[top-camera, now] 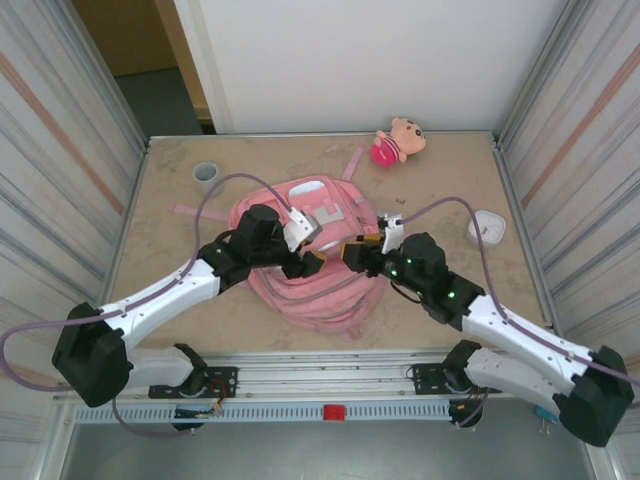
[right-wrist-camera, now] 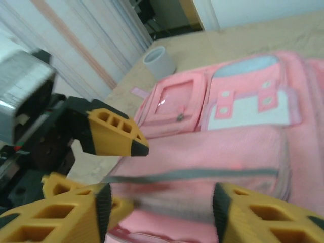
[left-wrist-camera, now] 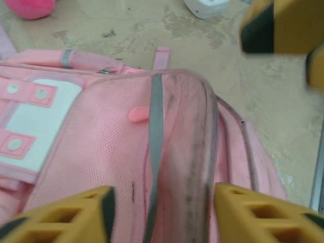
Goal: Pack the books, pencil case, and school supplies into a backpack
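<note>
Both arms stretch forward and angle inward from their bases so that the left claw (top-camera: 312, 262) and right claw (top-camera: 352, 252) nearly meet tip to tip, each with its yellow fingers (left-wrist-camera: 76, 215) spread apart.

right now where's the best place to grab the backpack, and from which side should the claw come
Probably grip the raised zip ridge of the backpack, coming from above. The bag lies flat, so its broad panels give nothing to pinch, while this fold stands up narrow enough; the left claw straddles it, open.
</note>
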Tool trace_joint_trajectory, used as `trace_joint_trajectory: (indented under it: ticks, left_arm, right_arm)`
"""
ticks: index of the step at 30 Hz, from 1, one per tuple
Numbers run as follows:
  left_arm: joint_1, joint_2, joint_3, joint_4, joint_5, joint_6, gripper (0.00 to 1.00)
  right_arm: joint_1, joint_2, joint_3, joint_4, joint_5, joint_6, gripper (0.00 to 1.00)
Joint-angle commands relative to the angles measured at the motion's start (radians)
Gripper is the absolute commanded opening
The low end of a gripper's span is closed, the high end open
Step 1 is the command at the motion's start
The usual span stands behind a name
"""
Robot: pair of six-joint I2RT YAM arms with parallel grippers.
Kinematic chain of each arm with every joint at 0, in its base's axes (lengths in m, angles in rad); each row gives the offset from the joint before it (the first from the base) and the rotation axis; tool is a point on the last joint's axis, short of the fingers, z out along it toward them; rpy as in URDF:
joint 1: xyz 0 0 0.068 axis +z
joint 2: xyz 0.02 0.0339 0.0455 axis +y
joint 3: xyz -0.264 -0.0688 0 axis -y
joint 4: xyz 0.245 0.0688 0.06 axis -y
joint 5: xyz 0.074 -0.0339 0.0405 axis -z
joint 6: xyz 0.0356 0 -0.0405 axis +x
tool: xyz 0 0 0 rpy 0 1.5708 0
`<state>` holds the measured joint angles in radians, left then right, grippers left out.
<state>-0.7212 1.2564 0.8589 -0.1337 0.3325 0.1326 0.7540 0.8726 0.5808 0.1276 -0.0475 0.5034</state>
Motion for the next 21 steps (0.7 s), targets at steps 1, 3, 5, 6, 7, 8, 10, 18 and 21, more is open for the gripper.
trace_joint_trajectory:
  ticks: [1,3,5,6,7,8,10,18,21]
  left_arm:
    - [-0.014,0.011,-0.017,-0.043,0.033,0.035,0.71]
    - [-0.015,0.011,-0.06,-0.007,0.032,-0.008,0.72]
    - [-0.014,0.025,-0.117,0.064,0.043,-0.07,0.72]
    - [-0.014,0.041,-0.136,0.082,0.045,-0.106,0.72]
    - [-0.014,0.056,-0.146,0.091,0.045,-0.137,0.72]
    - [-0.014,0.074,-0.157,0.105,0.048,-0.166,0.72]
    - [-0.014,0.097,-0.184,0.143,0.05,-0.217,0.72]
    - [-0.014,0.057,-0.213,0.196,0.051,-0.32,0.78]
    - [-0.011,-0.028,-0.224,0.195,0.012,-0.372,0.8]
  right_arm:
    - [-0.072,-0.052,-0.013,-0.063,-0.094,-0.108,0.66]
    - [-0.135,-0.06,0.001,-0.082,-0.179,-0.12,0.68]
    - [-0.173,-0.055,0.018,-0.102,-0.232,-0.138,0.69]
    - [-0.183,-0.049,0.029,-0.115,-0.243,-0.154,0.69]
    - [-0.185,-0.043,0.037,-0.126,-0.247,-0.172,0.69]
    - [-0.184,-0.035,0.044,-0.139,-0.25,-0.195,0.69]
    - [-0.183,-0.014,0.05,-0.151,-0.252,-0.228,0.7]
    - [-0.063,0.068,0.078,-0.211,-0.2,-0.539,0.75]
    - [0.027,0.111,0.109,-0.279,-0.167,-0.764,0.75]
